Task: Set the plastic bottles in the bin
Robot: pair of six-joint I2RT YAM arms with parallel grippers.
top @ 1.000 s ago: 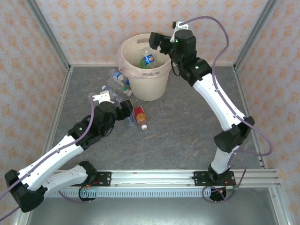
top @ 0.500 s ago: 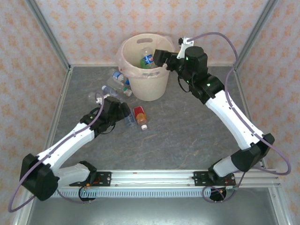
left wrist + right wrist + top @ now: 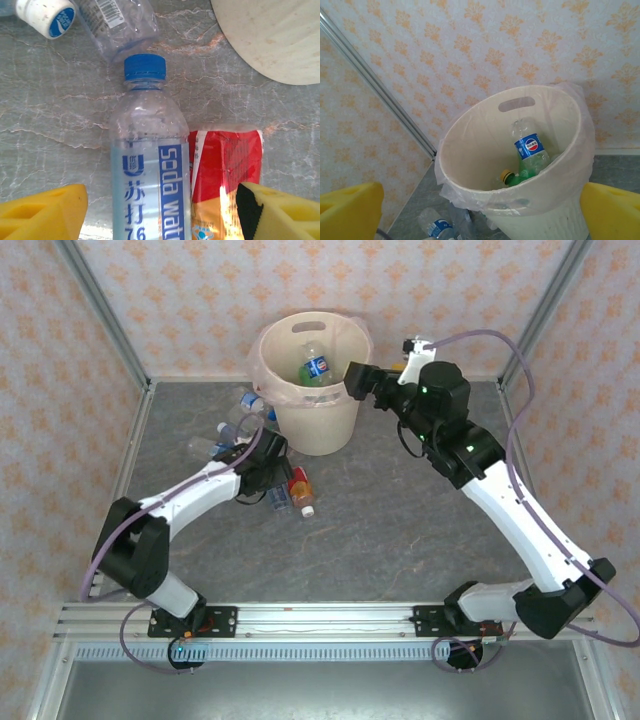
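**A:** Straddling two bottles that lie side by side on the worktop [image 3: 50, 100], the left jaws stand open and hold nothing. One yellow finger [image 3: 45, 210] is clear of the soda water bottle [image 3: 150, 170]. The other sits over the red-labelled bottle [image 3: 225, 170], which touches the first.

**B:** How would the soda water bottle handle?

**A:** Light, probably, though the lower half looks faintly tinted, so it may hold some liquid. The wall is thin clear plastic, likely slick and quick to dent, and being round it could roll. The labelled middle of the body seems the best place to grip, not the tapering neck under the blue cap [image 3: 145, 67]. With its neighbour so close, closing could catch both.

**B:** And its looks?

**A:** Clear, with a blue-and-white label and the cap pointing towards the bin [image 3: 270, 40] just beyond. Another clear bottle [image 3: 120, 25] with a barcode lies past the cap.

**B:** The other arm?

**A:** The right jaws are spread wide and empty, beside the bin's rim. Inside the bin lie a blue-labelled bottle [image 3: 530, 145] and a green bottle [image 3: 525, 172]. More loose bottles [image 3: 245, 405] lie on the worktop left of the bin.
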